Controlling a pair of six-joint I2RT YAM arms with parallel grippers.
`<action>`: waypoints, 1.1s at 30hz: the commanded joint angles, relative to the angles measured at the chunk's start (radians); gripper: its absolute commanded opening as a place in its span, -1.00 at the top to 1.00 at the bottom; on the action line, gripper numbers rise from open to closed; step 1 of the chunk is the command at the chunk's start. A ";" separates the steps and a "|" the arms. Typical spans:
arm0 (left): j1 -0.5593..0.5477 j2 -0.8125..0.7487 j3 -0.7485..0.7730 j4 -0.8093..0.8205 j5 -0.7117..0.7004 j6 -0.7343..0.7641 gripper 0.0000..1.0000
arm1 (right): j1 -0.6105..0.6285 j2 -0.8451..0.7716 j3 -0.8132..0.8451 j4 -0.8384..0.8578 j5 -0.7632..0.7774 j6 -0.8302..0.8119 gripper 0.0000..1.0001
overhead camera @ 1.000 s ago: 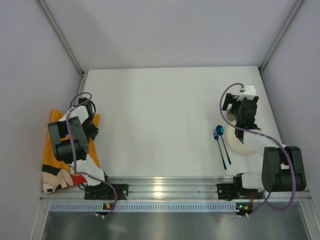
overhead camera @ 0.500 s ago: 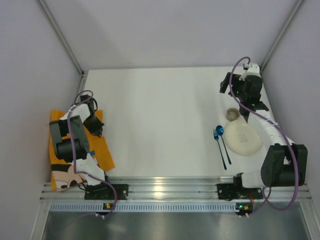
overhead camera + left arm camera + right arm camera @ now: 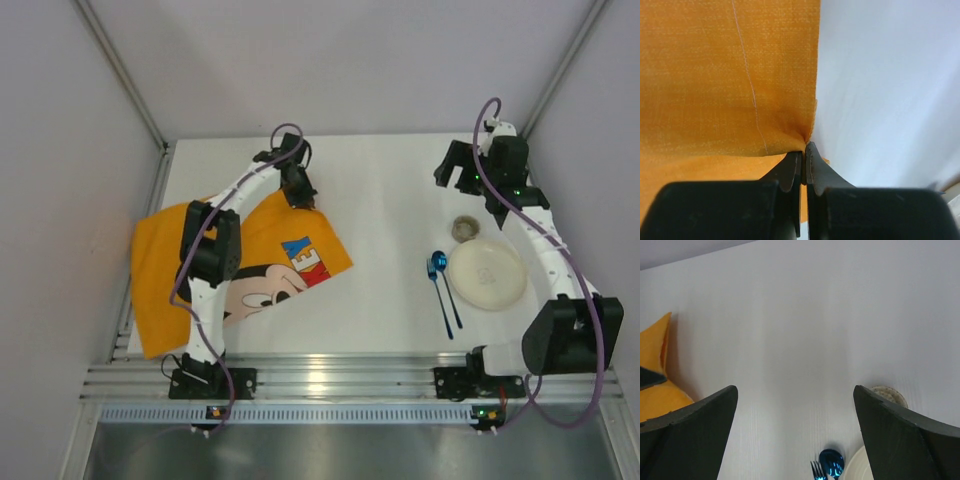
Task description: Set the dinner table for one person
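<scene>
The white dinner table fills the top view. My left gripper is shut on the far corner of the orange Mickey Mouse cloth mat; in the left wrist view its gripper pinches the mat's corner. The mat lies partly spread on the table's left side. My right gripper is open and empty, raised over the far right; in the right wrist view the gripper holds nothing. A cream plate, a blue spoon and fork lie at the right.
A small round beige cup stands just beyond the plate, also in the right wrist view. The ribbed aluminium rail runs along the near edge. Grey walls enclose the table on three sides.
My left gripper has pulled the mat from the left edge up and right toward the table's middle, unfolding it. My right gripper has moved slightly, staying open at the far right.
</scene>
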State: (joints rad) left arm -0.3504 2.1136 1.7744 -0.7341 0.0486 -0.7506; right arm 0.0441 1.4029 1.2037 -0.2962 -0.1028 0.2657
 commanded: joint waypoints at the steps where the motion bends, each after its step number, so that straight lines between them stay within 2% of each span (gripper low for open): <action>1: -0.077 0.118 0.175 -0.082 0.059 -0.053 1.00 | 0.013 -0.145 -0.013 -0.078 0.026 -0.005 -1.00; 9: -0.263 0.348 0.451 -0.134 0.169 -0.038 1.00 | 0.013 -0.275 -0.024 -0.182 0.074 -0.051 -0.99; 14: -0.343 0.387 0.462 -0.113 0.227 -0.012 1.00 | 0.011 -0.331 -0.021 -0.224 0.124 -0.056 -1.00; 20: -0.378 0.393 0.456 -0.108 0.270 -0.003 1.00 | 0.013 -0.349 -0.026 -0.248 0.140 -0.051 -0.99; 24: -0.391 0.401 0.519 -0.090 0.290 -0.049 1.00 | 0.013 -0.338 -0.032 -0.248 0.117 -0.022 -0.99; 32: -0.394 0.401 0.527 0.045 0.364 -0.118 1.00 | 0.013 -0.341 0.033 -0.253 0.071 0.020 -1.00; 33: -0.394 0.401 0.534 0.061 0.379 -0.121 0.92 | 0.013 -0.346 0.042 -0.259 0.075 0.026 -0.99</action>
State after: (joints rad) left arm -0.7395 2.5240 2.2589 -0.7788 0.3649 -0.8143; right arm 0.0486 1.0767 1.1751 -0.5518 -0.0193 0.2638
